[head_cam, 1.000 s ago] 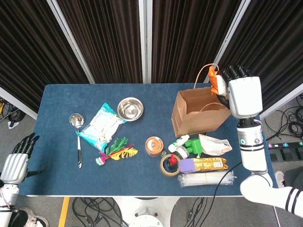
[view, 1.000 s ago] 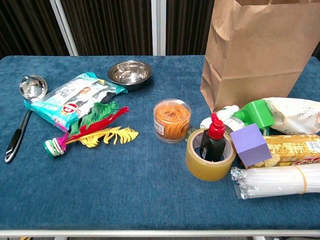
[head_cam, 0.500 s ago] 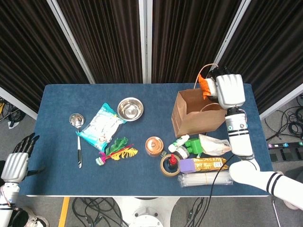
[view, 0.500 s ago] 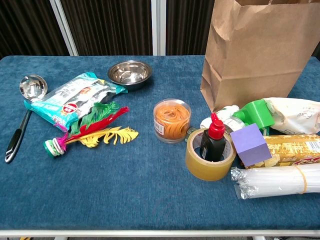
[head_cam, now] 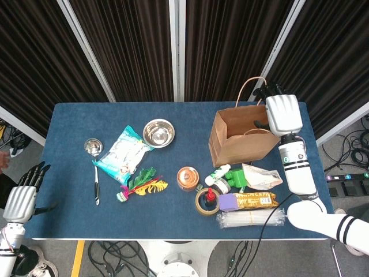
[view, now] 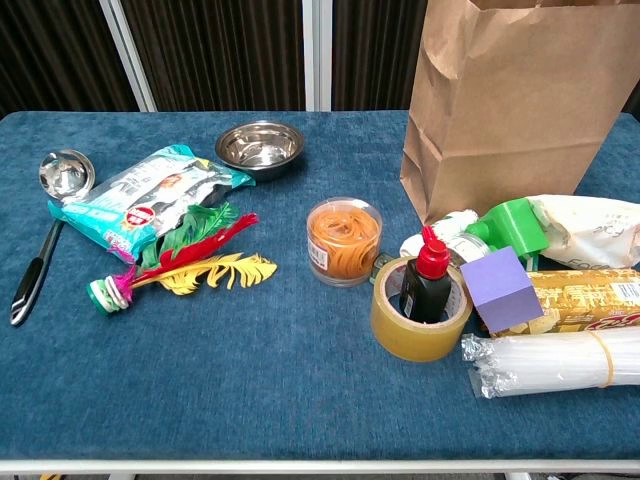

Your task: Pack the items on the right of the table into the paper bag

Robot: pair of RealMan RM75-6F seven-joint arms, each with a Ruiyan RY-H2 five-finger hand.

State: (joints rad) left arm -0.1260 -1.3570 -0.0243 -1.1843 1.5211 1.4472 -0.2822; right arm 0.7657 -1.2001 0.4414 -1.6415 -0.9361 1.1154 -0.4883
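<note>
The brown paper bag [head_cam: 239, 138] [view: 520, 100] stands open at the back right of the table. My right hand [head_cam: 282, 112] hovers over the bag's right rim with its fingers [head_cam: 266, 90] apart and nothing visible in it. In front of the bag lie a white bottle [head_cam: 218, 171], a green piece [head_cam: 235, 178], a white pouch [head_cam: 262, 176], a purple block [view: 507, 288], a yellow packet [view: 585, 298], a bundle of straws [view: 555, 362], a tape roll [view: 420, 310] around a red-capped bottle [view: 428, 270], and a jar of orange bands [view: 344, 240]. My left hand [head_cam: 20, 199] hangs open off the table's front left corner.
On the left half lie a steel bowl [head_cam: 158, 133], a snack bag [head_cam: 123, 154], a feather shuttlecock [head_cam: 141, 184] and a ladle [head_cam: 94, 167]. Dark curtains with white posts stand behind the table.
The orange item my right hand held above the bag is gone from view. The hand swung left over the bag, then settled at its right rim with its fingers apart.
</note>
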